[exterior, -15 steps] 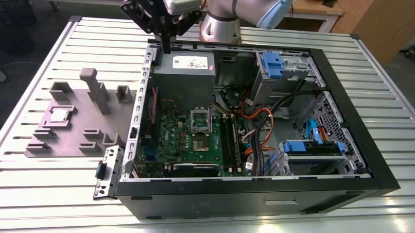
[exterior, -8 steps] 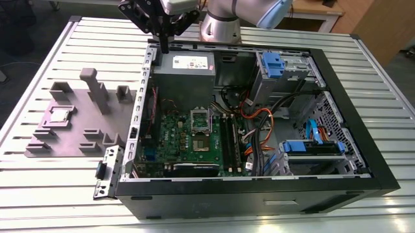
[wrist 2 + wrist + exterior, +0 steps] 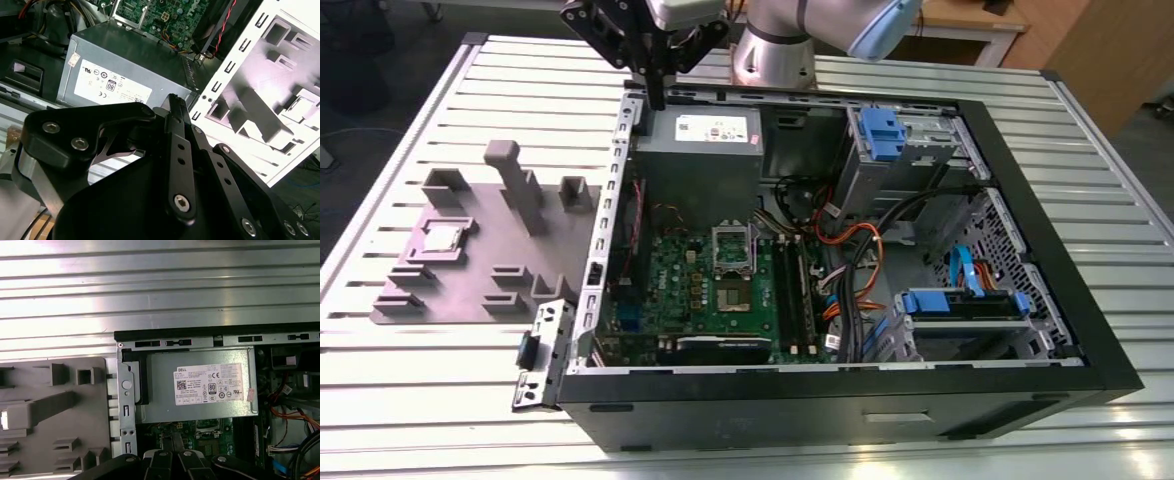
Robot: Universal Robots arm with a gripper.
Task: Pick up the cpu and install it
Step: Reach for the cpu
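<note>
The cpu (image 3: 443,237), a small silvery square with a tan rim, lies in a recess of the purple-grey fixture plate (image 3: 460,295) at the exterior view's left. My gripper (image 3: 656,98) hangs over the back left corner of the open computer case (image 3: 1014,250), well away from the cpu. Its black fingers (image 3: 173,107) are pressed together, shut on nothing. The socket frame (image 3: 731,250) sits on the green motherboard inside the case. In the first wrist view the gripper (image 3: 171,441) shows at the edge below the power supply.
A grey power supply box with a white label (image 3: 700,150) (image 3: 200,390) sits just below the gripper. Tall posts (image 3: 520,190) rise from the fixture plate. Cables (image 3: 854,250), blue drive bays (image 3: 967,305) and the case walls crowd the exterior view's right. The slatted metal table (image 3: 454,400) surrounds everything.
</note>
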